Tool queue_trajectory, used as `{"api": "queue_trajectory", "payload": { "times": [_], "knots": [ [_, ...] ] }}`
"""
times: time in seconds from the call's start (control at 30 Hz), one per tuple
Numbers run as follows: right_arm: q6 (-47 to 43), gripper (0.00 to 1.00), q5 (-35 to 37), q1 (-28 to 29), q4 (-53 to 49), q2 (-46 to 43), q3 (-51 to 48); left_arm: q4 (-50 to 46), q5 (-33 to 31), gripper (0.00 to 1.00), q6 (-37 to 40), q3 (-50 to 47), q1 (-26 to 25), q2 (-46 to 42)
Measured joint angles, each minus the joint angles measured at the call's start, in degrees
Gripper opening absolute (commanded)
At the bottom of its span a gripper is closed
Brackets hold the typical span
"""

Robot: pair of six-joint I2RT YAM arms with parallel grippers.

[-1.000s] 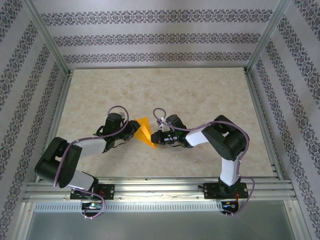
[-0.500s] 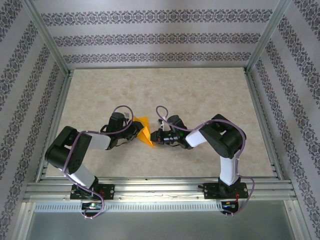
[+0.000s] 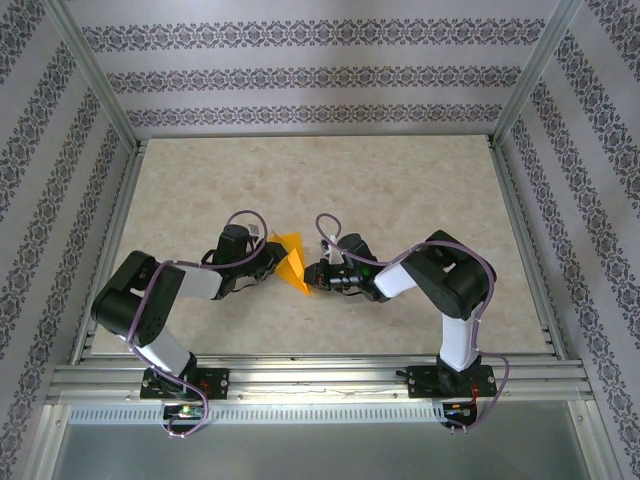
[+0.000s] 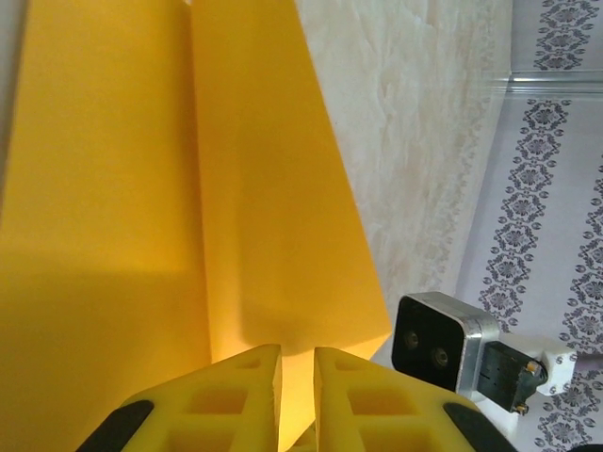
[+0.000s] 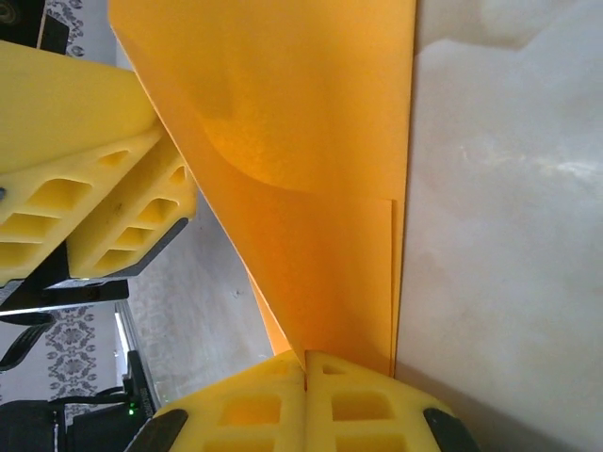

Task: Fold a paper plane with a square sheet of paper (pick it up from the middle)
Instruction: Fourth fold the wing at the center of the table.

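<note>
**Item 1, near edge.** We record an aluminium rail (image 3: 320, 368) carrying both arm bases. The left arm (image 3: 150, 320) and the right arm (image 3: 455, 290) bend inward over the tabletop (image 3: 400, 190).

**Item 2, middle of the tabletop, a little to the near side.** We list the left hand (image 3: 272, 256) and the right hand (image 3: 312, 276) pointing at each other, close together. The orange sheet of paper (image 3: 291, 263) sits between them.

**Item 3, the orange sheet of paper.** It is plain, unmarked and folded, and we see one layer overlapping another along a straight lengthwise edge. It stands tilted between the hands. We cannot tell whether its lower edge touches the tabletop.

**Item 4, left hand.** It is closing on the paper. In the left wrist view, the left fingers (image 4: 221, 405) are yellow and nearly meet, with the paper's edge in the slit between them. A silver-and-black camera box (image 4: 438, 344) lies beyond the paper's right corner.

**Item 5, right hand.** It is clenched on the paper. The right fingers (image 5: 367, 414) are pressed together, and the sheet rises out of their seam.

**Item 6, far side.** We note bare mottled tabletop, then patterned wallpaper (image 3: 300, 75) on the enclosure walls.
</note>
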Motion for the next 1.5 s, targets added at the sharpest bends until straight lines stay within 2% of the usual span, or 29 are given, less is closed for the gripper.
{"api": "queue_trajectory", "payload": {
  "times": [0.43, 0.97, 1.2, 1.5],
  "knots": [
    [0.2, 0.00, 2.0, -0.4, -2.8, -2.5, -1.3, 2.7, -0.6, 0.06, -1.6, -2.1, 0.0, 4.1],
    [0.4, 0.00, 2.2, -0.5, -2.9, -2.6, -1.5, 5.3, -2.3, 0.05, -3.0, -4.3, -0.4, 3.0],
    [0.4, 0.00, 2.1, -0.5, -3.0, -2.6, -1.5, 4.3, -3.0, 0.08, -2.9, -4.3, -0.4, 0.7],
    [1.5, 0.00, 2.2, -0.5, -3.0, -2.6, -1.5, -1.1, -2.3, 0.08, 2.1, -0.3, -0.4, -4.2]
  ]
}}
